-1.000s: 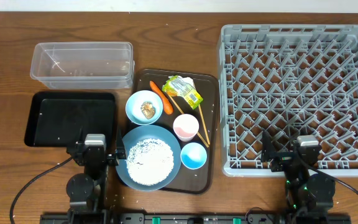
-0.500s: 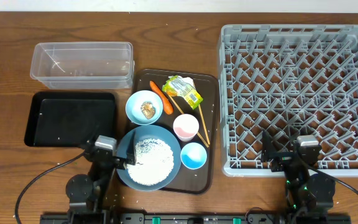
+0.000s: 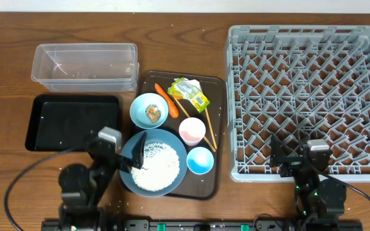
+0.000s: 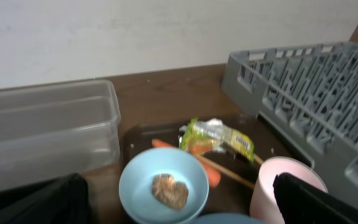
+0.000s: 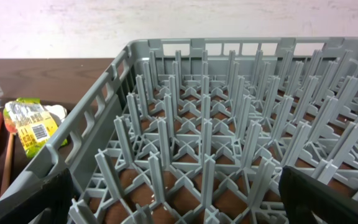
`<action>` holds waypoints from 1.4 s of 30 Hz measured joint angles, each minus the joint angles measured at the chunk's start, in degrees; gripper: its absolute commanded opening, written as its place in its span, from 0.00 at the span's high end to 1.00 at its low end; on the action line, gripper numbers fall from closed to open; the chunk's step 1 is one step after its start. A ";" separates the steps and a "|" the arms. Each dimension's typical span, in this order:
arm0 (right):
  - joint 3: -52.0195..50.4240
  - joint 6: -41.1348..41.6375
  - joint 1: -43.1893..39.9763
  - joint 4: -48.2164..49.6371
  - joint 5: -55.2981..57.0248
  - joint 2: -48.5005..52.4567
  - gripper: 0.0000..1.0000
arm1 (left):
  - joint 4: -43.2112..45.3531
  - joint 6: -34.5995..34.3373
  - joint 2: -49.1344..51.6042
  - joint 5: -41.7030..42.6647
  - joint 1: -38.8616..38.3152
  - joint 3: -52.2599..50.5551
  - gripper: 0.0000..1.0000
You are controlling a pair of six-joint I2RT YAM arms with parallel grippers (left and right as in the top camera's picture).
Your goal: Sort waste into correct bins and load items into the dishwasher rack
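The big blue plate-bowl (image 3: pixel 172 151) holds white rice (image 3: pixel 154 165) on the brown serving tray. My left gripper (image 3: pixel 129 156) is open, angled over the plate's left rim. Ahead of its fingers (image 4: pixel 316 202) sits the small light-blue bowl (image 4: pixel 163 186) with a brown lump (image 4: pixel 169 191). The carrot (image 3: pixel 162 99), the green-yellow wrapper (image 3: pixel 189 94), the chopsticks (image 3: pixel 207 125), the pink cup (image 3: pixel 192 131) and the light-blue cup (image 3: pixel 200 160) are also on the tray. My right gripper (image 3: pixel 304 160) is open over the front edge of the grey rack (image 3: pixel 307 99), holding nothing.
The clear tub (image 3: pixel 85 66) stands at the back left, with the black tray (image 3: pixel 74 122) just in front of it. The brown serving tray (image 3: pixel 215 135) lies between them and the rack. Cables trail from both arm bases at the table's front edge.
My left arm has swung to the right, bringing its open gripper from beside the black tray to over the blue plate's left rim. The right arm has stayed still.
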 measured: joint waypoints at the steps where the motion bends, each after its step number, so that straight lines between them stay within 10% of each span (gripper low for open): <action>1: 0.00 0.00 0.00 0.00 0.00 0.00 0.01 | -0.96 0.00 2.25 0.00 0.00 2.16 0.02; 17: -0.09 -0.33 0.00 7.72 3.02 0.04 0.01 | -32.79 0.57 43.45 -0.02 0.00 44.22 0.02; 25: 1.88 1.46 0.00 10.69 2.58 2.49 0.01 | -32.65 -0.15 51.06 -0.26 0.00 48.57 0.02; 42: 43.06 -1.09 -0.02 -6.51 -2.82 47.34 0.01 | -33.14 -1.49 53.35 -8.22 -3.26 48.57 0.02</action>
